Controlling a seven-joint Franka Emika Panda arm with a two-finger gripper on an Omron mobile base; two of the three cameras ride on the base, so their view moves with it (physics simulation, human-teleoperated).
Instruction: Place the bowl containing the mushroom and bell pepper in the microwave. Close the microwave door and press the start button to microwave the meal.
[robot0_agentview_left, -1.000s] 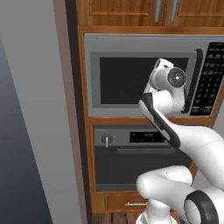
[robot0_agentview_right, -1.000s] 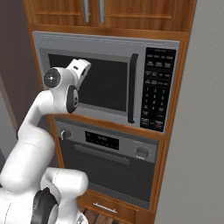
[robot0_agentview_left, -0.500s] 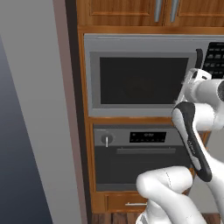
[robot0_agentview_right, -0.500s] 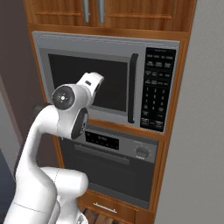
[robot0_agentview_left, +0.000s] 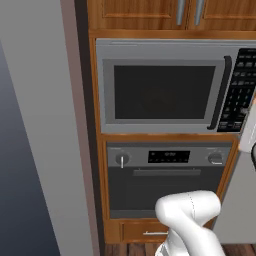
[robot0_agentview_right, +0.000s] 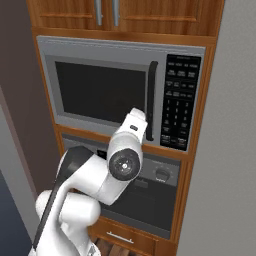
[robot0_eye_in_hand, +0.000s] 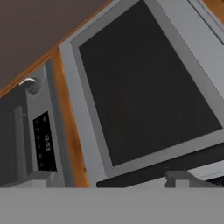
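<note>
Swinging rightward since the earlier frames, the arm has left the front of the microwave door (robot0_agentview_left: 162, 92), whose dark window is now unobstructed in the left base view. From left to right there: grey wall, the microwave (robot0_agentview_right: 120, 90) with its door shut and curved black handle (robot0_agentview_right: 151, 100), then the black keypad (robot0_agentview_right: 180, 102). Below sits the oven (robot0_agentview_left: 167, 177). In the right base view the wrist hangs before the handle's lower end. The gripper's jaws stand wide apart, holding and touching nothing. The bowl cannot be made out behind the dark window.
</note>
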